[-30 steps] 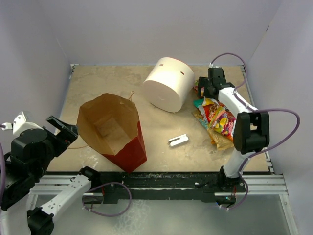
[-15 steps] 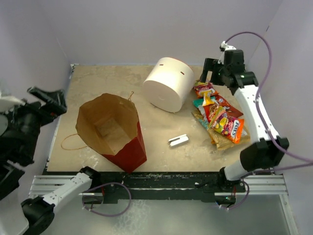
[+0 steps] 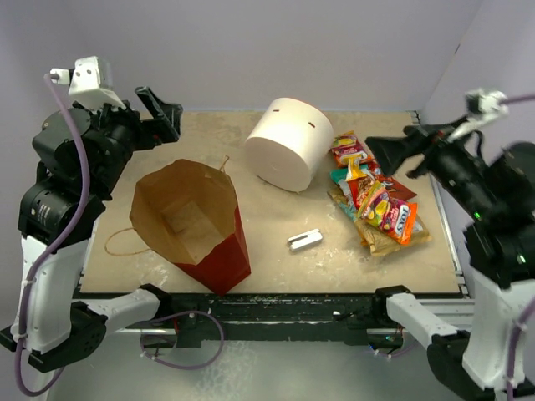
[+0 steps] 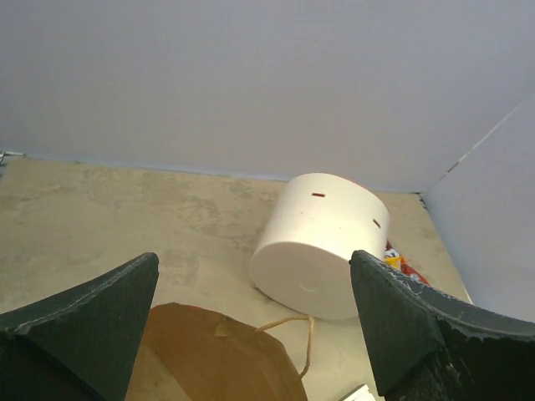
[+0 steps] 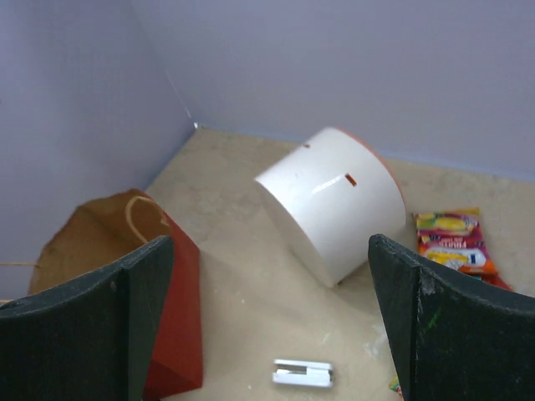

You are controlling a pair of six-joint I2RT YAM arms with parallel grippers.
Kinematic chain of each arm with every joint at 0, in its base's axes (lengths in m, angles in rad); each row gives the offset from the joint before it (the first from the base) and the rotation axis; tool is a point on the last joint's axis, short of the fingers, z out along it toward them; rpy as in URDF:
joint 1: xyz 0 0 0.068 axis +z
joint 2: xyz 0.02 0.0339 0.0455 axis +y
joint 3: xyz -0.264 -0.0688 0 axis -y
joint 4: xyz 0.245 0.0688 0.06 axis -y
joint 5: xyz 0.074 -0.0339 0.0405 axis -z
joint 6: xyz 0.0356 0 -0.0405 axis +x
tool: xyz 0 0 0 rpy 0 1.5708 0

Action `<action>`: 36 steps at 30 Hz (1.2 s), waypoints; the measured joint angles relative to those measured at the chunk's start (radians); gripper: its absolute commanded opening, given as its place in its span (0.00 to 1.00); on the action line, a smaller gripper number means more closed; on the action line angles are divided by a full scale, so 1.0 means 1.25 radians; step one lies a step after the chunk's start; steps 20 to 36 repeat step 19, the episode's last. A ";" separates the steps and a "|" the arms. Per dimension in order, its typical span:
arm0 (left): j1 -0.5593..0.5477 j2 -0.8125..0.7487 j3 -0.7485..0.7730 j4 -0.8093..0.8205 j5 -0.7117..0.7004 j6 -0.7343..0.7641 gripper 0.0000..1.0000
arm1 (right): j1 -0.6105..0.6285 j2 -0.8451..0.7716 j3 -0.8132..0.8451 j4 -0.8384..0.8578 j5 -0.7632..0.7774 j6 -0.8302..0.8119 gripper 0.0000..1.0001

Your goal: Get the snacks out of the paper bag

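Snacks [image 3: 376, 200] lie outside the paper bag [image 3: 227, 251]; left pincer [image 4: 252, 257] and right pincer [image 5: 272, 242] gape wide, empty.

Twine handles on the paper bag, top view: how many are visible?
2. One handle loops out on the table left of the paper bag; the other handle sticks up at the bag's far rim, toward the white cylinder. Neither is hidden.
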 measured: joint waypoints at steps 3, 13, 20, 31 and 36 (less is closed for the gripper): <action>0.000 -0.014 0.000 0.005 0.034 0.002 0.99 | 0.001 -0.051 0.055 -0.017 0.027 0.008 1.00; 0.000 -0.143 -0.004 -0.019 0.067 0.042 0.99 | 0.002 -0.064 0.199 -0.089 0.248 0.027 1.00; 0.000 -0.181 0.008 -0.026 0.071 0.049 0.99 | 0.002 -0.001 0.198 -0.139 0.315 0.028 0.99; 0.000 -0.181 0.008 -0.026 0.071 0.049 0.99 | 0.002 -0.001 0.198 -0.139 0.315 0.028 0.99; 0.000 -0.181 0.008 -0.026 0.071 0.049 0.99 | 0.002 -0.001 0.198 -0.139 0.315 0.028 0.99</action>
